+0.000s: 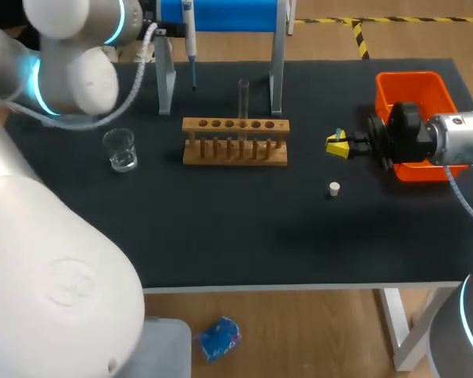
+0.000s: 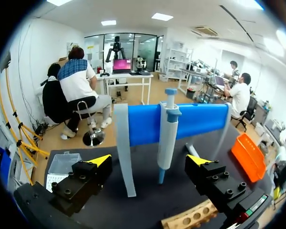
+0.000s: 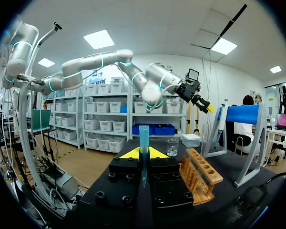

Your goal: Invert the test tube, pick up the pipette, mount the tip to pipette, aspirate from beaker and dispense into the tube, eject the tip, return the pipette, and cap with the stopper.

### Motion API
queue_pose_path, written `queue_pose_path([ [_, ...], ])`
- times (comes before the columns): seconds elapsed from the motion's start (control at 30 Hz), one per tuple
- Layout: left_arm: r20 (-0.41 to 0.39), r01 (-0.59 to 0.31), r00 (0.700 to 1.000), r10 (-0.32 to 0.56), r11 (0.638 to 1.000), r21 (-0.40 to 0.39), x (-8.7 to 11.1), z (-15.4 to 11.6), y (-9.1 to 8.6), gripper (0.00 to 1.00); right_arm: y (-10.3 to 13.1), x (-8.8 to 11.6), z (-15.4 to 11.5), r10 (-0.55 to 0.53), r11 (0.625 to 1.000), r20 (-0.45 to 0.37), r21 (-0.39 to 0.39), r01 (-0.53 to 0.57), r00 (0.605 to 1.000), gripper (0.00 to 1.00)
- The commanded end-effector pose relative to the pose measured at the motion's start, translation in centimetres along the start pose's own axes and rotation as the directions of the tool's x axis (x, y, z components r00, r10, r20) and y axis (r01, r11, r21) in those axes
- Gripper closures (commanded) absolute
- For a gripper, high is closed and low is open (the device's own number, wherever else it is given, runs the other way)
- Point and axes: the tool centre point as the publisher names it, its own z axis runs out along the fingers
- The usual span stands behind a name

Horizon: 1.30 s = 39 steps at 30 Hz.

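With fingers wide apart, the left gripper (image 2: pixel 149 161) faces the pipette (image 2: pixel 168 133) hanging on the blue stand (image 2: pixel 200 119) at the table's far edge, while the right gripper (image 3: pixel 143 153) pinches a blue tip (image 3: pixel 143 138); closing off-centre could push the pipette off its stand.

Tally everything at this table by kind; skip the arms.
Pipette: 1
Pipette stand: 1
Test tube: 1
Wooden rack: 1
Beaker: 1
Stopper: 1
Orange bin: 1
Tip box: 1
Pipette tip, held in the right pincer: 1
Total: 9
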Motion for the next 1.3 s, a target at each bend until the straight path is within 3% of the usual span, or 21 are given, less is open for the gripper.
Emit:
queue_pose_path([
  [0.03,0.215,0.008,0.976,-0.014,1.0,0.026,1.3,1.4,0.0,0.0,0.0,0.0,-0.1,-0.001,1.0,0.0,0.0,0.001,1.0,1.0],
  [0.33,0.223,-0.017,0.975,0.007,0.999,0.045,3.2,1.6,-0.1,0.0,0.0,0.0,-0.1,-0.001,1.0,0.0,0.0,0.001,1.0,1.0],
  [0.9,0.235,0.007,0.972,-0.021,0.998,0.057,2.8,3.9,-1.9,0.0,0.0,0.0,-0.1,-0.001,1.0,0.0,0.0,0.001,1.0,1.0],
  [1.3,0.246,0.064,0.965,-0.087,0.993,0.102,2.0,4.8,-3.3,0.0,0.0,0.0,-0.1,-0.001,1.0,0.0,0.0,0.001,1.0,1.0],
])
